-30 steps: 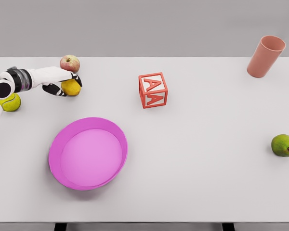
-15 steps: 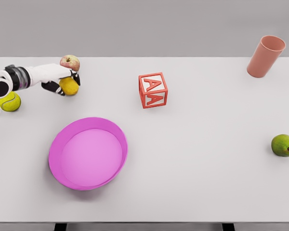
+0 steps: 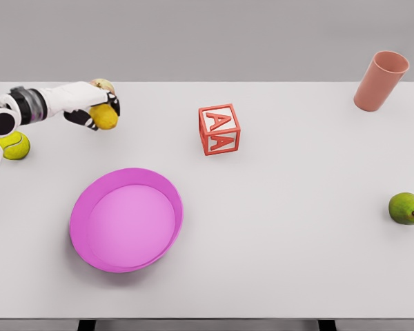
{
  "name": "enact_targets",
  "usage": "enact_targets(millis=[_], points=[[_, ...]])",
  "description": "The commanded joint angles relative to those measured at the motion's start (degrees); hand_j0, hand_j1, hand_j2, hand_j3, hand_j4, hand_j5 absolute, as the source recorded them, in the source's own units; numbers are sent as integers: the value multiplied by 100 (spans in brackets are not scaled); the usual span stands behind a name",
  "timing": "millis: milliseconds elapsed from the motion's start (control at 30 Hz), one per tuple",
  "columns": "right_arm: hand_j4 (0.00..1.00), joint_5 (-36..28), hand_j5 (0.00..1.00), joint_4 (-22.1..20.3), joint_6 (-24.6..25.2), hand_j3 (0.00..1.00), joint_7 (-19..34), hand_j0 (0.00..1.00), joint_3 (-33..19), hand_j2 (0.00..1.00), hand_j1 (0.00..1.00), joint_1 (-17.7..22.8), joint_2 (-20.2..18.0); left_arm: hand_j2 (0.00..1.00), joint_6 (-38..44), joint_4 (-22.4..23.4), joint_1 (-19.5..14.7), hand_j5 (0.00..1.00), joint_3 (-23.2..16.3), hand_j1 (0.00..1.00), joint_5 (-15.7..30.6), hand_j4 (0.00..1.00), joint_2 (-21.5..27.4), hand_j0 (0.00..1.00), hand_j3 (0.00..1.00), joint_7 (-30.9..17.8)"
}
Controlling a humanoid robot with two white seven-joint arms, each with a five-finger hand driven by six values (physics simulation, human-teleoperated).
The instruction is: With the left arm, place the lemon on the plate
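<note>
- The lemon (image 3: 104,116) is gripped by the left hand (image 3: 90,107), fingers curled around it, at the table's (image 3: 276,221) far left.
- The lemon appears lifted off the surface, though contact is hard to judge from this angle.
- An apple (image 3: 102,84) is mostly hidden just behind the hand.
- The pink plate (image 3: 79,207) is seen nearer the camera, well apart from the lemon.
- A tennis ball (image 3: 14,145) is seen under the forearm.
- A red letter block (image 3: 219,129), a cup (image 3: 379,81) and a pear (image 3: 406,207) are placed to the right.

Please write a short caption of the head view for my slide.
Left hand grasps the lemon at the table's far left, beyond the empty pink plate.
</note>
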Motion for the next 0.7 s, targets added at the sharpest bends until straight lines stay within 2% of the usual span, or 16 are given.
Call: enact_targets(millis=[0,400,500,667], points=[[100,1,100,4,0,100,1,100,1,100,100,0,1,46,18,-204,26,46,15,46,118,46,19,46,46,1],[100,1,100,-5,0,100,1,100,1,100,100,0,1,46,18,-495,176,46,15,46,303,46,160,46,46,1],[100,1,100,4,0,100,1,100,1,100,100,0,1,46,18,-741,290,46,15,46,364,46,221,46,46,1],[100,1,100,-5,0,100,1,100,1,100,100,0,1,46,18,-750,316,46,15,46,417,46,221,46,46,1]])
